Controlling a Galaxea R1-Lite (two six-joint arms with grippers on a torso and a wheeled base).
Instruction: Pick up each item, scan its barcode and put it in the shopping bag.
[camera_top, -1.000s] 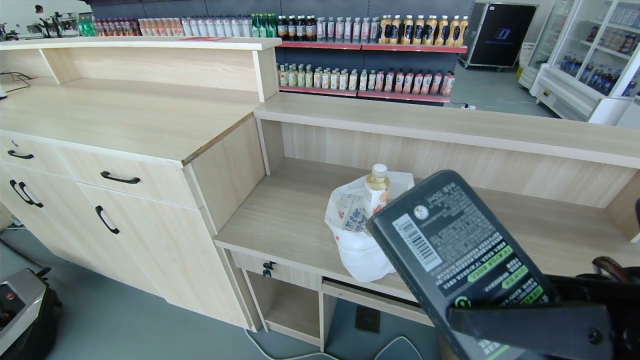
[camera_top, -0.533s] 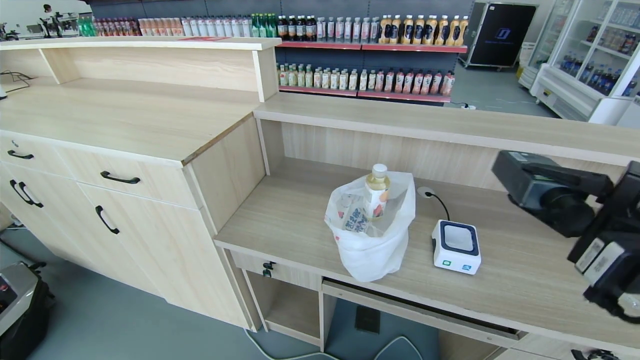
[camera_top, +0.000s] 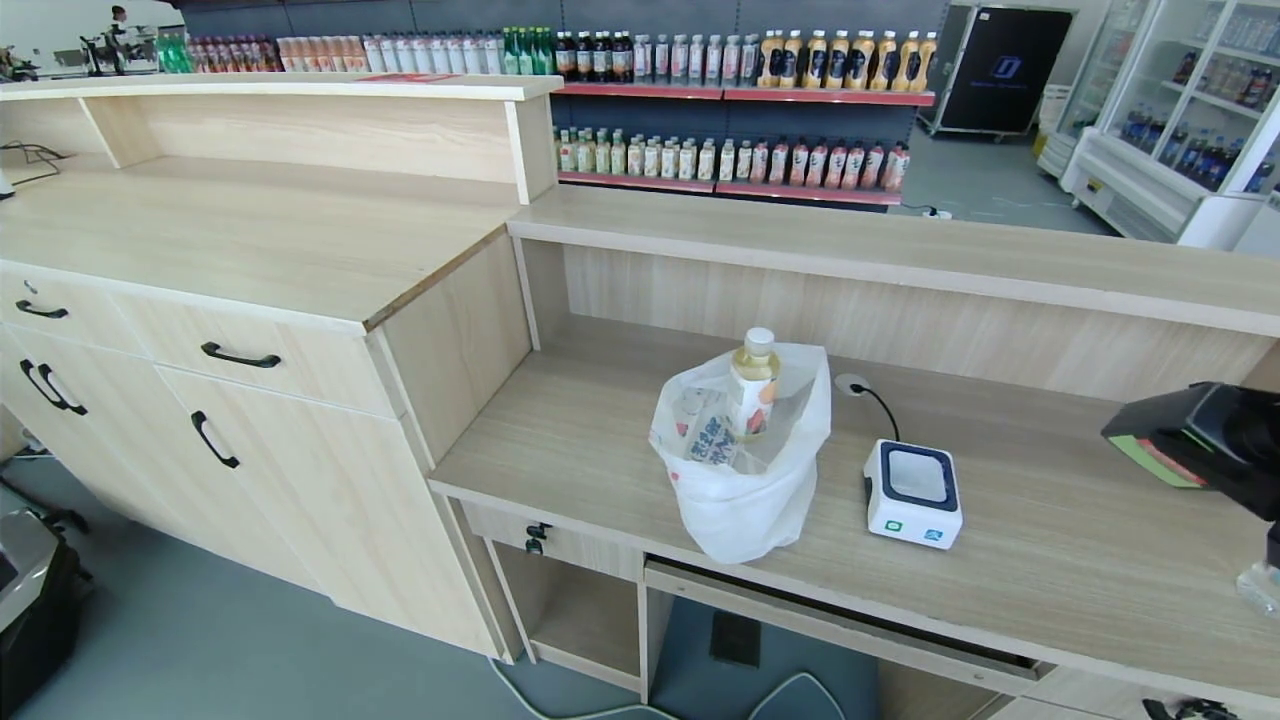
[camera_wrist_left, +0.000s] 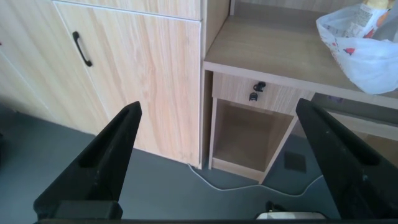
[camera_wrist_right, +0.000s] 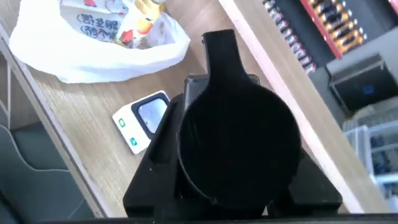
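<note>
A white plastic shopping bag (camera_top: 745, 480) stands on the lower counter with a white-capped drink bottle (camera_top: 753, 385) and a printed packet inside. To its right lies the white barcode scanner (camera_top: 912, 492), cable running back. At the far right my right gripper (camera_top: 1235, 455) is shut on a black package (camera_top: 1165, 440) with a green-and-red edge, held above the counter, right of the scanner. The right wrist view has the black package (camera_wrist_right: 236, 137) in front, the scanner (camera_wrist_right: 146, 118) and bag (camera_wrist_right: 93, 43) beyond. My left gripper (camera_wrist_left: 217, 109) hangs open and low, left of the counter.
The lower counter (camera_top: 1050, 540) has bare wood right of the scanner. A raised ledge (camera_top: 900, 250) runs behind it. A taller cabinet (camera_top: 250, 240) with drawers stands to the left. Below the counter there is an open cubby (camera_wrist_left: 249, 137). Shelves of drink bottles line the back wall.
My right arm swung the black package away from right in front of the head camera, out to the right and then lower. Bag and scanner stayed put.
</note>
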